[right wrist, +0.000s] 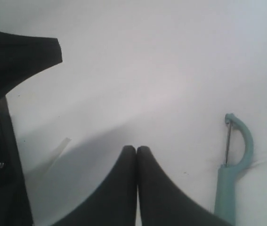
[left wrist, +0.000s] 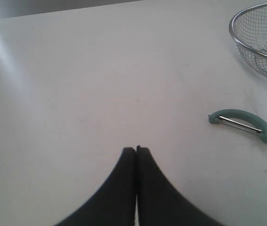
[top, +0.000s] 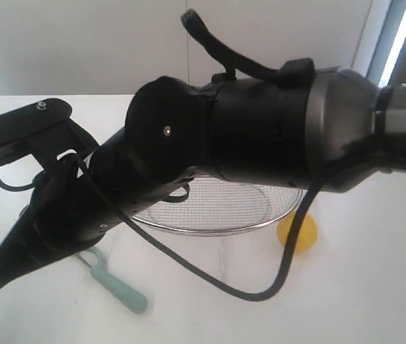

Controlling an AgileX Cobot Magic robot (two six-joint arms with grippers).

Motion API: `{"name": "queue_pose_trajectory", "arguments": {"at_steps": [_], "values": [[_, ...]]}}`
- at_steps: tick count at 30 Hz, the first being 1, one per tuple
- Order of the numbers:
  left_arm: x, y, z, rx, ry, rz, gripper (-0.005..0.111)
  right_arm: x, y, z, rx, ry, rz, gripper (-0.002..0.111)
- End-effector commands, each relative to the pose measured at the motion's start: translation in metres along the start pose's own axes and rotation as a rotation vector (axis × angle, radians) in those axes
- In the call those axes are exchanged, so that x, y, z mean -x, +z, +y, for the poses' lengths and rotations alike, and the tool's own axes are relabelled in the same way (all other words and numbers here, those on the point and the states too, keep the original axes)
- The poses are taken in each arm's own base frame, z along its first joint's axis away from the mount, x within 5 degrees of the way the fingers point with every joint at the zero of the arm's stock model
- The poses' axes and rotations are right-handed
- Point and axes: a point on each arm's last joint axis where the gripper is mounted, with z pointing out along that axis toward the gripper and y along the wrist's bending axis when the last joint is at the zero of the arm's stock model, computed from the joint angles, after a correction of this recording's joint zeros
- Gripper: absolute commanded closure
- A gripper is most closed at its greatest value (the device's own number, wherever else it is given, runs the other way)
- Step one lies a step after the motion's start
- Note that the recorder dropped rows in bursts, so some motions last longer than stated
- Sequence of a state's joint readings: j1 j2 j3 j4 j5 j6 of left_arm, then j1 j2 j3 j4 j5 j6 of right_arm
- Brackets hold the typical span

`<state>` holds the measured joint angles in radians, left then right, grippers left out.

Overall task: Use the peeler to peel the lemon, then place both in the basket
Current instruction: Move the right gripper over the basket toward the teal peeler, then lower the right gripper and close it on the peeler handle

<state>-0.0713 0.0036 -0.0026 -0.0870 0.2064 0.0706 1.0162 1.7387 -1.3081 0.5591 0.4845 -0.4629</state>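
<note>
The teal peeler (top: 120, 290) lies flat on the white table in front of the wire basket (top: 217, 228). The yellow lemon (top: 299, 233) rests on the table beside the basket's right end, partly behind a black cable. My left gripper (left wrist: 136, 149) is shut and empty, low over bare table, with the peeler (left wrist: 239, 123) off to one side and the basket (left wrist: 234, 35) beyond it. My right gripper (right wrist: 136, 148) is also shut and empty, with the peeler (right wrist: 232, 179) a short way beside it. The right arm reaches across the exterior view, hiding much of the basket.
A black cable (top: 210, 279) loops down from the right arm over the table in front of the basket. Part of the other arm (right wrist: 20, 56) shows in the right wrist view. A pale strip (right wrist: 60, 146) lies on the table.
</note>
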Motion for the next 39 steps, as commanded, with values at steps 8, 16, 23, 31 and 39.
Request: {"name": "queue_pose_trajectory", "arguments": {"at_steps": [8, 16, 23, 31, 39], "values": [[-0.001, 0.000, 0.000, -0.005, -0.003, 0.004, 0.107, 0.024, -0.021, -0.002, -0.094, -0.072, 0.072, 0.108], [-0.001, 0.000, 0.000, -0.005, -0.003, 0.004, 0.107, 0.019, -0.011, 0.018, -0.121, -0.160, 0.154, 0.108], [-0.001, 0.000, 0.000, -0.005, -0.003, 0.004, 0.107, -0.003, 0.033, 0.007, -0.194, -0.228, 0.295, 0.107], [-0.001, 0.000, 0.000, -0.005, -0.003, 0.004, 0.107, -0.016, 0.054, -0.011, -0.240, -0.235, 0.364, 0.065], [-0.001, 0.000, 0.000, -0.005, -0.003, 0.004, 0.107, -0.025, 0.067, -0.024, -0.273, -0.174, 0.398, 0.054]]}}
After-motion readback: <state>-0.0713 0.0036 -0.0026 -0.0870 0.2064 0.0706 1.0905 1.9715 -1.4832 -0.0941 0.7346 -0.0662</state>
